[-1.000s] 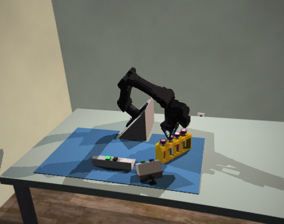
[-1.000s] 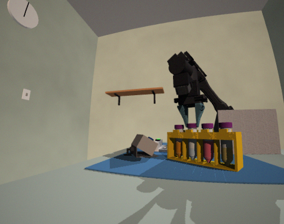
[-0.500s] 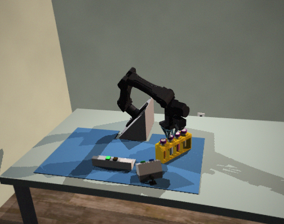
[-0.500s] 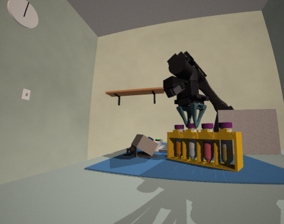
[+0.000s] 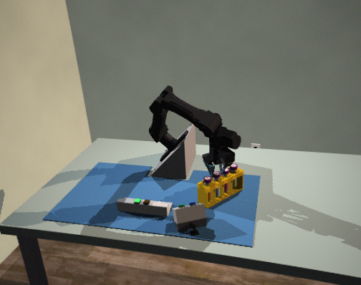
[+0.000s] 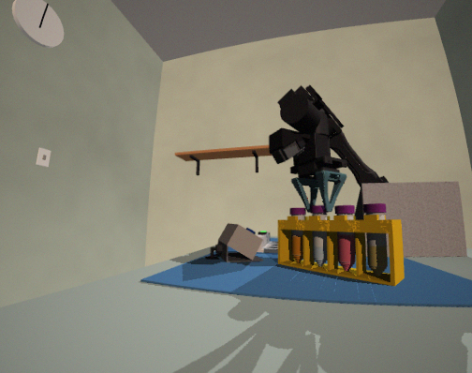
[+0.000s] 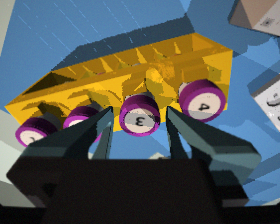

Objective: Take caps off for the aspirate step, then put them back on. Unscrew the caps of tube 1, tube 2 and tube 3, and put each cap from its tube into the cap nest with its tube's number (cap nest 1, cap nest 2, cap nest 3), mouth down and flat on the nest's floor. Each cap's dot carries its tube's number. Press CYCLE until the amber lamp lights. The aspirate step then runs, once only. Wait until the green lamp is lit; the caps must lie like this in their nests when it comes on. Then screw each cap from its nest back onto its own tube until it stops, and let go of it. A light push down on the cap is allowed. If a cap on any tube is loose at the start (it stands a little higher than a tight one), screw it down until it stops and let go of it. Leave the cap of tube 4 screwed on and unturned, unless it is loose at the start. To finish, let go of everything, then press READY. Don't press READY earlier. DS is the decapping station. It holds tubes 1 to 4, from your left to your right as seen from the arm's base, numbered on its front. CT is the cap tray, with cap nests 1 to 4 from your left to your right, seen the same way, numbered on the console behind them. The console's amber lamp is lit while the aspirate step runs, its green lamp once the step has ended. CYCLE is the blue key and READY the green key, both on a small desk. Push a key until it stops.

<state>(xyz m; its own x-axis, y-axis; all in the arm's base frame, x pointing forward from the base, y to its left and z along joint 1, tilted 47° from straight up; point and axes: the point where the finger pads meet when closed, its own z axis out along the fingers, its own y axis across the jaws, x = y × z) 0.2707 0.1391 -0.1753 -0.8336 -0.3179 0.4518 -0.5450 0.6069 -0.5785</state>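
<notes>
Your claw (image 7: pixel 139 131) hangs just above the yellow tube rack (image 7: pixel 141 70), its 2 fingers spread partway, 1 on each side of cap 3 (image 7: pixel 139 115) with a clear gap on both sides. It holds nothing. Cap 3 sits on its tube in the rack, and so do cap 1 (image 7: pixel 33 134), cap 2 (image 7: pixel 81 117) and cap 4 (image 7: pixel 202 100). In the exterior view all 4 purple caps stand in a row on top of the rack (image 6: pixel 395 253), which rests on the blue mat (image 5: pixel 80 193) on the desk (image 5: pixel 313 179).

Things that could go wrong, as a judgement:
- The left finger sits close to cap 2. If you come down off centre, it may knock or turn that neighbour.
- The right finger is near cap 4, which should stay unturned. A sideways slip could nudge it.
- If you close too high on cap 3, the grip may slide while you twist, and the cap may not loosen.
- If you lift before the thread is free, you could drag the tube or tip the rack.

Readable writing: the pale dots on the caps show "3" and "4" clearly. Cap 1 shows part of a "1". The dot on cap 2 is hidden behind the left finger. The grey key box (image 7: pixel 276 97) at the right edge has marks too small to read.
</notes>
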